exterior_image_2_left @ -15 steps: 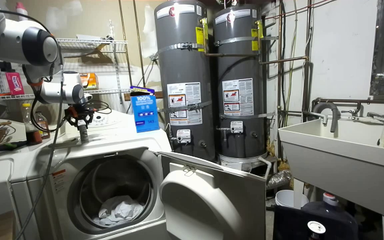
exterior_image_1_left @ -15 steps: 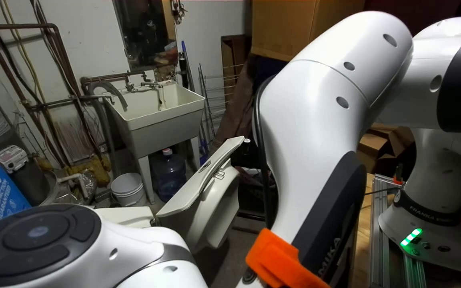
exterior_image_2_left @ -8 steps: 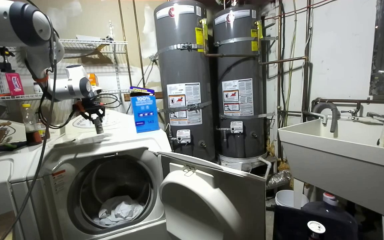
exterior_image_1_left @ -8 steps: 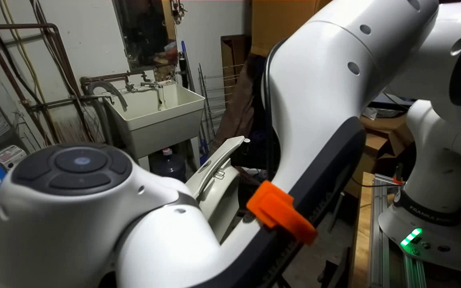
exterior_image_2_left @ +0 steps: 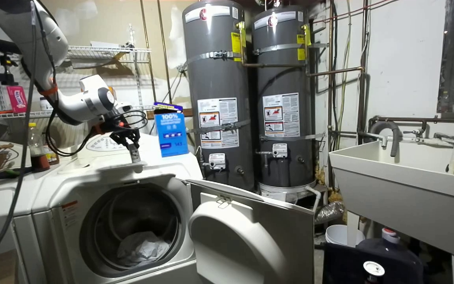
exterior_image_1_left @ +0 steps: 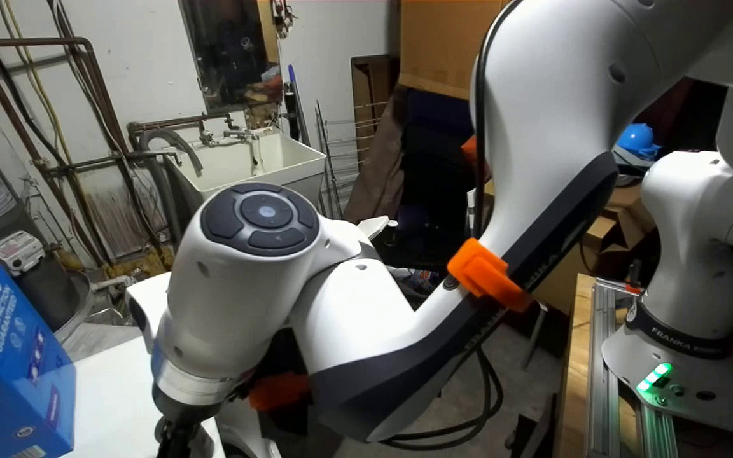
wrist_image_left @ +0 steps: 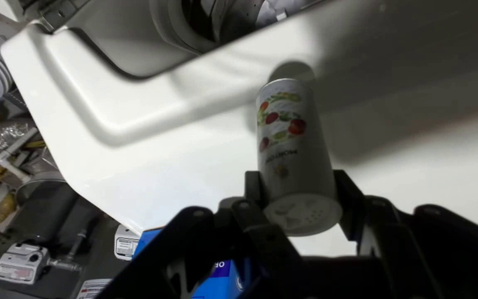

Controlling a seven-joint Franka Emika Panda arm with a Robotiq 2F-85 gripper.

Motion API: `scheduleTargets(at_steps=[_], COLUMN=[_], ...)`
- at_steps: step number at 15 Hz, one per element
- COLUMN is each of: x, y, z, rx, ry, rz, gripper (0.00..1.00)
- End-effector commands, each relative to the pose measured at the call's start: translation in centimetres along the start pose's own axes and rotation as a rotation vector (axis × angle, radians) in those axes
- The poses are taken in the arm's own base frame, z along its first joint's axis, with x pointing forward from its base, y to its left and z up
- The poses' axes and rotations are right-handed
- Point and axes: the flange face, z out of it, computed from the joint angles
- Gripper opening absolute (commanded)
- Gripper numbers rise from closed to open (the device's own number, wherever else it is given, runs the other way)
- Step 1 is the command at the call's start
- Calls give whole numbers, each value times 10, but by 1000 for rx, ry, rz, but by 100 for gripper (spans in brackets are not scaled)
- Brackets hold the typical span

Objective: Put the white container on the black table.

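Note:
The white container (wrist_image_left: 293,137) is a slim can with a vegetable print, held by its top end. My gripper (wrist_image_left: 299,187) is shut on it, with a finger on each side. In an exterior view the gripper (exterior_image_2_left: 131,144) holds the container (exterior_image_2_left: 134,154), slightly tilted, just above the front of the white machine's top (exterior_image_2_left: 164,167). Its shadow lies close by. In an exterior view the gripper (exterior_image_1_left: 179,439) is cut by the bottom edge and the container is out of view. A dark surface (exterior_image_1_left: 414,254) behind the arm may be the black table's top; its legs cannot be made out.
A tall blue box (exterior_image_2_left: 172,134) stands on the machine close to the gripper; it also shows in the wrist view (wrist_image_left: 218,286). The machine's round door (exterior_image_2_left: 250,236) hangs open. A utility sink (exterior_image_2_left: 408,177) stands beyond. Cables (exterior_image_1_left: 455,436) hang below the arm.
In an exterior view the gripper has moved right with the container, toward the blue box. In an exterior view the wrist has swung right and the orange strap has shifted right.

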Motion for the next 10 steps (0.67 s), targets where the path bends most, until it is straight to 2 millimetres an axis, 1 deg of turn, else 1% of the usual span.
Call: scheduleTargets(at_steps=[1,3,4,5,6,7,8,10], x=[-2,-5,-5,-3,-3,-8,-13,-33], y=[1,0,0,12,33,62,86,144], z=[-4,-7,-8,-4,-3,-4,-5,-8], rx=[-1,0,0,-37,-81,-113,-140,-213], ry=[-3,-5,-6,-1,4,13,9,4], rz=[9,18,20,62,130,175,222,317], gripper=[45,45,20,20,20,20,20,20])
